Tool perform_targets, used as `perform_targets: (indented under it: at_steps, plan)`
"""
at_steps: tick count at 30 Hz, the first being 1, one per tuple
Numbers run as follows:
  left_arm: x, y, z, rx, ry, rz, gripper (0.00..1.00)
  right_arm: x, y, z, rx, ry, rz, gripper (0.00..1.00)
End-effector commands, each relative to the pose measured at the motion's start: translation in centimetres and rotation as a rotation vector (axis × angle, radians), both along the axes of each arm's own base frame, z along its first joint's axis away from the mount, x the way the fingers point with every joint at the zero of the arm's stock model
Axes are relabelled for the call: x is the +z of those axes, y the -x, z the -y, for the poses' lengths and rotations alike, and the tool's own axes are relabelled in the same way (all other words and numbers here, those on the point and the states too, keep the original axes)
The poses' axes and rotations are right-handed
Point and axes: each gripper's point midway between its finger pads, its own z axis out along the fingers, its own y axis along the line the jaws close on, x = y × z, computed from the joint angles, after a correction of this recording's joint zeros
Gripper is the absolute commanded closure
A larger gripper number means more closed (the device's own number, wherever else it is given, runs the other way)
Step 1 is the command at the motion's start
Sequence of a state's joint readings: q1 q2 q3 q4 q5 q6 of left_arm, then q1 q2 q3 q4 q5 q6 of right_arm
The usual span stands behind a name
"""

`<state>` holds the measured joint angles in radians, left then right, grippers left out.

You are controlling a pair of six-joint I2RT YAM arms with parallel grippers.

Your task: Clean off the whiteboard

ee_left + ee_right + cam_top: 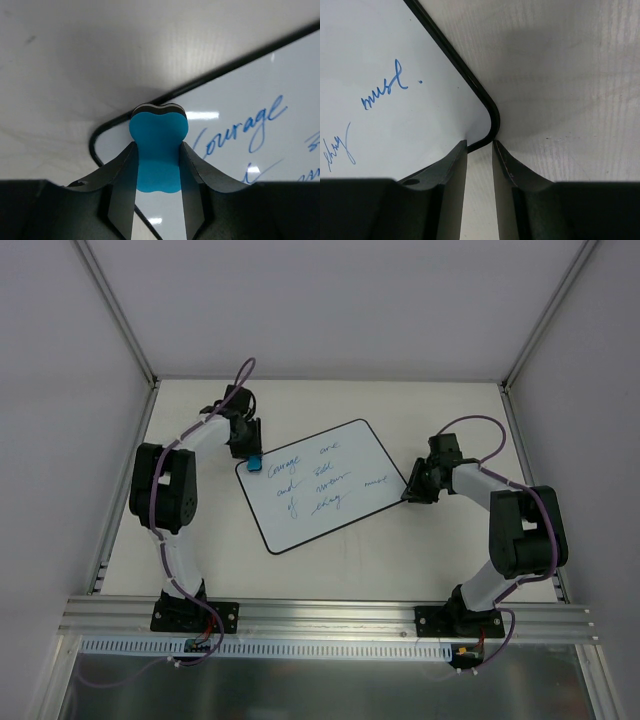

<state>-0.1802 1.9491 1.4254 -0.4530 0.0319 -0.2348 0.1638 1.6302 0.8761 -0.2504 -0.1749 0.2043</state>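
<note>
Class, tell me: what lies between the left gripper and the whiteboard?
A blue eraser, pinched in the left gripper, with its far end over the whiteboard at a corner. The left wrist view shows it clearest.

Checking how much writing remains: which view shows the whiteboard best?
Top external: the whole whiteboard with every blue line. Left wrist shows only one corner behind the eraser; right wrist only another corner.

Lighting: bright, diffuse, from overhead. Ahead of my left jaws, glare patches sit on the whiteboard (pixel 235 90), and a soft shadow falls on the table (pixel 75 60) beyond the eraser (pixel 159 135). In the 2 wrist views, my fingers (pixel 445 200) nearest the lens render dark and slightly blurred.
</note>
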Motion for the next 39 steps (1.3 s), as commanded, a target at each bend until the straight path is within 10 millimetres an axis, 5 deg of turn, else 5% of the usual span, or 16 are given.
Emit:
perform_targets:
  at_steps: [1,7,26,39]
  plan:
    - [2.4,-0.1,2.0,-0.021,0.046,0.039,0.98,0.6,-0.7,0.5,-0.002,0.056,0.022,0.70]
    - [2.9,0.7,3.1,-0.043,0.051,0.045,0.98,2.1,-2.3,3.1,-0.064,0.194,0.075,0.70]
    - [3.5,1.4,3.2,-0.057,0.049,0.051,1.00,-0.3,-2.2,-0.1,0.011,0.140,-0.018,0.72]
    - [2.8,1.8,2.8,-0.058,0.030,0.037,1.00,-0.2,-1.2,-1.0,0.031,0.159,-0.032,0.95]
